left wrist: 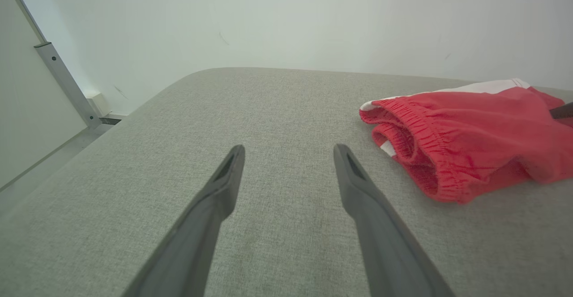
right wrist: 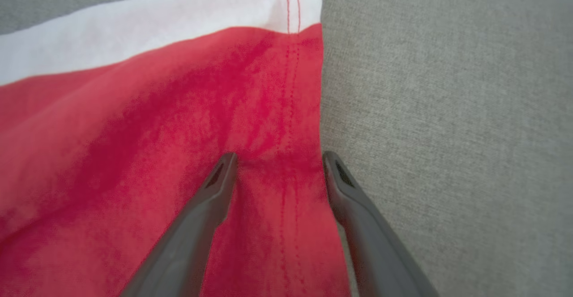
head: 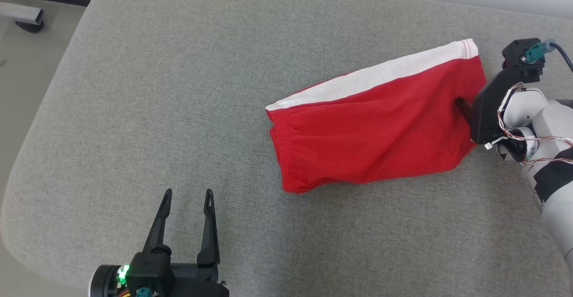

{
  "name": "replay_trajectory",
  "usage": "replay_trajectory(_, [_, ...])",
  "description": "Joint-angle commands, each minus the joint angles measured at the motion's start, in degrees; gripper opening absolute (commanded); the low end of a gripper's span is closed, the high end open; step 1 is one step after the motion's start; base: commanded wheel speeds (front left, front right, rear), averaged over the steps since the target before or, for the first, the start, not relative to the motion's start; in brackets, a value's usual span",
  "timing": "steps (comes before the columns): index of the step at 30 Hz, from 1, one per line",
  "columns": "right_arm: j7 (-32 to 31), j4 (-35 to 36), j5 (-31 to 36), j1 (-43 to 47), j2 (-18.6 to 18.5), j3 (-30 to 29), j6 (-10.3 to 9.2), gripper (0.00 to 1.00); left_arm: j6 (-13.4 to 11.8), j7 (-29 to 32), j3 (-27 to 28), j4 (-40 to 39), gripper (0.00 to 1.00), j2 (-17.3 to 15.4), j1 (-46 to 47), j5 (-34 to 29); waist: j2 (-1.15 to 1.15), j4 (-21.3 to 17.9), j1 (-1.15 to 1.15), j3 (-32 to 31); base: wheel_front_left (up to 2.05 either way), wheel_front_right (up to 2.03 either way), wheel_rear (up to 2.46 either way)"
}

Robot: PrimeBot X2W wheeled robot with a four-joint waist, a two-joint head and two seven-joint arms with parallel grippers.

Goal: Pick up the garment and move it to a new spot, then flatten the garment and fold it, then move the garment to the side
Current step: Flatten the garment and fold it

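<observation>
The garment (head: 371,126) is a pair of red shorts with a white side stripe, lying folded on the grey cushion, right of centre. Its elastic waistband (left wrist: 425,153) faces left. My right gripper (right wrist: 278,160) is open at the hem on the garment's right edge, one finger over the red cloth and the other at the hem's edge; whether they touch the cloth I cannot tell. In the head view its dark body (head: 492,104) hides all but one fingertip. My left gripper (head: 187,196) stands open near the front edge, well left of the garment, nothing between its fingers.
The grey upholstered surface (head: 179,86) has rounded corners at the left and drops to the floor there. A pale wall (left wrist: 291,19) runs along the far edge. A metal furniture leg (head: 27,19) stands on the floor at the top left.
</observation>
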State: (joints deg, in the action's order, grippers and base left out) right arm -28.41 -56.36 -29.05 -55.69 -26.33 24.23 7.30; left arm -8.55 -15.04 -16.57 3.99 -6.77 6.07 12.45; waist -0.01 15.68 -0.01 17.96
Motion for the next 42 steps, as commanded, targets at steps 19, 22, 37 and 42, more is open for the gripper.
replay_trajectory(19, [2.59,8.07,2.22,9.03,-2.14,-7.60,0.12,0.00,2.89,-0.15,3.22,2.33,1.00,2.23,-2.97,-1.38,0.01,-3.76,0.01,-4.22,0.00,0.00,0.00])
replay_trajectory(22, [1.90,12.34,3.57,12.96,-3.74,-11.19,0.12,0.00,3.43,-0.15,3.44,2.67,1.00,2.43,-3.87,-1.55,0.01,-5.21,0.01,-6.02,0.00,0.00,0.00])
replay_trajectory(37, [-4.70,32.50,13.35,27.93,-7.96,-24.99,0.13,0.00,4.10,-0.15,3.73,3.53,1.00,3.00,-6.79,-1.80,0.01,-6.01,0.01,-11.26,0.00,0.00,0.00])
replay_trajectory(42, [-7.95,41.02,14.07,30.15,-5.84,-25.04,0.13,0.00,4.39,-0.15,3.43,4.15,1.00,3.13,-7.29,-1.82,0.01,-5.93,0.01,-12.45,0.00,0.00,0.00])
